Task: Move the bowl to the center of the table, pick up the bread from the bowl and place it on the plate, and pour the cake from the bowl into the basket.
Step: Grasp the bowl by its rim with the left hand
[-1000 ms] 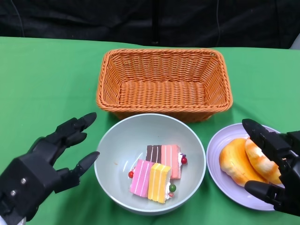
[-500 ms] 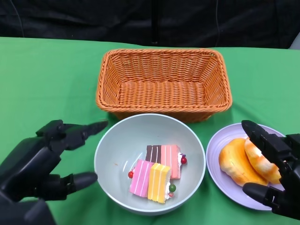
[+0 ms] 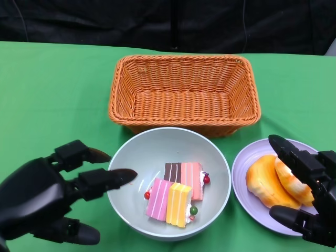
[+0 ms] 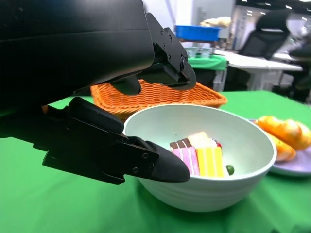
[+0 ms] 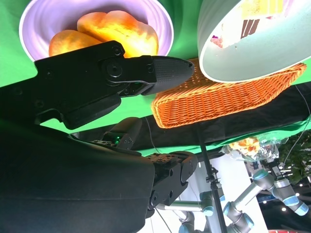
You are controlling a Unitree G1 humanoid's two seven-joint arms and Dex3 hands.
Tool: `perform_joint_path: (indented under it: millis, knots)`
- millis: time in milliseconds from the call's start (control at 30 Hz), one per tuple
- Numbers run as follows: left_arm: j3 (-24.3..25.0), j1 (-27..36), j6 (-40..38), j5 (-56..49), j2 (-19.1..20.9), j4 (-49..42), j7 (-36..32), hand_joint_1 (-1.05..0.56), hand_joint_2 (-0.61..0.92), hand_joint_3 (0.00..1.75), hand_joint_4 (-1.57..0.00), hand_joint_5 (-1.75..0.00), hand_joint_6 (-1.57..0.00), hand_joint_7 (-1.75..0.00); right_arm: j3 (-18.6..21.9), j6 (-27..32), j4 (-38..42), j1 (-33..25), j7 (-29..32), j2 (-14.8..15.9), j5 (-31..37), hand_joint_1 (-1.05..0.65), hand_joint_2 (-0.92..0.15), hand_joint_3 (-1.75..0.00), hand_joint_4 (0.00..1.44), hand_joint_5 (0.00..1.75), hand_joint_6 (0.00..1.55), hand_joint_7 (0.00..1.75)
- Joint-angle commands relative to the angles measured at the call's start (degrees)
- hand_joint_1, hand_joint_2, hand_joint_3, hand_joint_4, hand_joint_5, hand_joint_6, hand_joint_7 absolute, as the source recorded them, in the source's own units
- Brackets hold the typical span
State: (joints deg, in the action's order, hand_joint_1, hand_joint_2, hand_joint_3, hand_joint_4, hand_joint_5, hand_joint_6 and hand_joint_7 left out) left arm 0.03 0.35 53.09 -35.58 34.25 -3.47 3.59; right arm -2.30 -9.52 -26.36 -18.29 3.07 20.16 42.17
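The pale green bowl [image 3: 152, 152] sits in front of the wicker basket [image 3: 184, 92], with striped cake pieces [image 3: 176, 194] lying in it. Two pieces of bread [image 3: 270, 181] lie on the lavender plate [image 3: 247, 157] at the right. My left hand [image 3: 52, 199] is at the bowl's left side with its fingers apart. One fingertip [image 3: 125, 175] reaches over the rim. In the left wrist view one finger [image 4: 160, 167] lies along the bowl's [image 4: 209, 189] outer wall and the others hang above the rim. My right hand [image 3: 307, 197] hovers over the plate's right side, fingers spread, holding nothing.
The green cloth covers the table, with free room at the far left and far right of the basket. A dark backdrop runs behind the table's far edge. The basket's near wall almost touches the bowl.
My left hand has moved right to the bowl, and its fingers now straddle the left rim. The right hand has barely shifted. Bowl, plate and basket stay put.
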Motion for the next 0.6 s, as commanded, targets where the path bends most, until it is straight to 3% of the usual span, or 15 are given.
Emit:
perform_joint_path:
  millis: [33,367,600]
  knots:
    - [-1.8,-2.4,0.8,-5.7,0.1,-0.8,-3.1,-0.57,0.86,0.0,-0.17,-0.72,-0.49,-0.04,0.8,0.0,-0.8,-0.3,-0.1,-0.2,-1.0,-0.61,-0.92,-0.36,0.22,0.63,0.19,0.03]
    - [-10.5,-9.6,-1.3,-23.9,0.1,-5.7,-16.6,-0.45,0.81,0.0,-0.29,-0.8,-0.61,-0.08,0.5,-0.3,-0.7,-0.8,-0.1,-0.4,-1.5,-0.61,-0.92,-0.36,0.23,0.65,0.2,0.03]
    - [-18.4,-15.0,-4.7,-28.7,0.4,-14.1,-21.2,-0.41,0.87,0.01,-0.35,-0.92,-0.74,-0.09,0.2,-0.4,-0.1,-0.6,0.4,-0.9,-1.0,-0.6,-0.92,-0.36,0.23,0.66,0.21,0.04]
